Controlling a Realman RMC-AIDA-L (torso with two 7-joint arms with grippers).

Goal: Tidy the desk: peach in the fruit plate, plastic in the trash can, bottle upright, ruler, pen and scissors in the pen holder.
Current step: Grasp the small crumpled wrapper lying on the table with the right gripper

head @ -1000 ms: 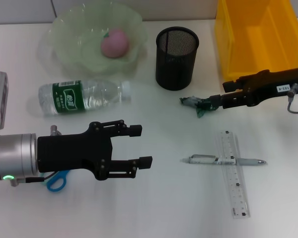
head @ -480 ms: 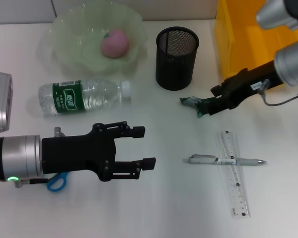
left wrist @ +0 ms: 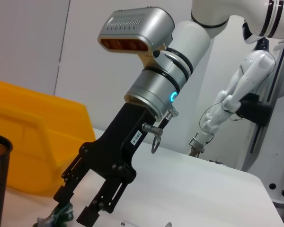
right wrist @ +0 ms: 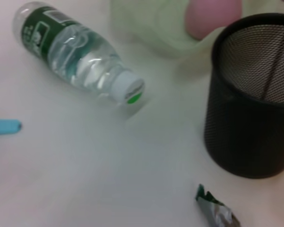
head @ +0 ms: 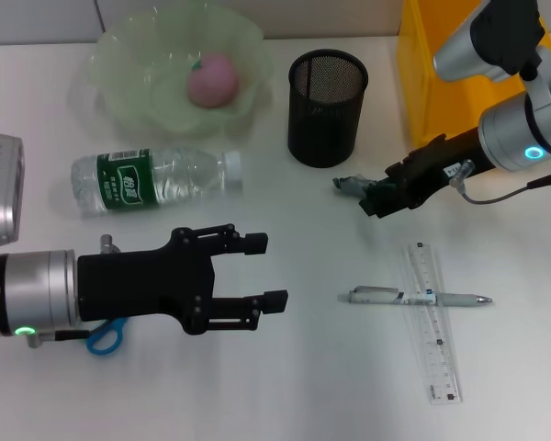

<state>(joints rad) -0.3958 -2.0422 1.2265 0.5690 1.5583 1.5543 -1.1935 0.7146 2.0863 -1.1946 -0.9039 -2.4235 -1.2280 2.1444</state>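
The pink peach [head: 211, 78] lies in the pale green fruit plate [head: 119, 57]. A water bottle [head: 151, 179] lies on its side below the plate. Right of the black mesh pen holder [head: 327, 106], the green-silver plastic wrapper [head: 351, 186] rests on the table. My right gripper [head: 376, 200] is tilted down over it, fingers apart at its right end; the left wrist view shows this right gripper [left wrist: 75, 208] open beside the plastic [left wrist: 60, 213]. The pen [head: 413, 297] lies across the ruler [head: 436, 331]. My left gripper [head: 266, 271] hovers open mid-table, its arm hiding most of the blue-handled scissors [head: 106, 335].
The yellow trash can [head: 459, 64] stands at the back right, behind my right arm. In the right wrist view the bottle [right wrist: 80, 59], pen holder [right wrist: 248, 104] and wrapper [right wrist: 215, 210] show close together.
My right arm has raised its wrist and tipped its gripper down and left, over the wrapper's right end. The left gripper shifted slightly right early on, then stayed still.
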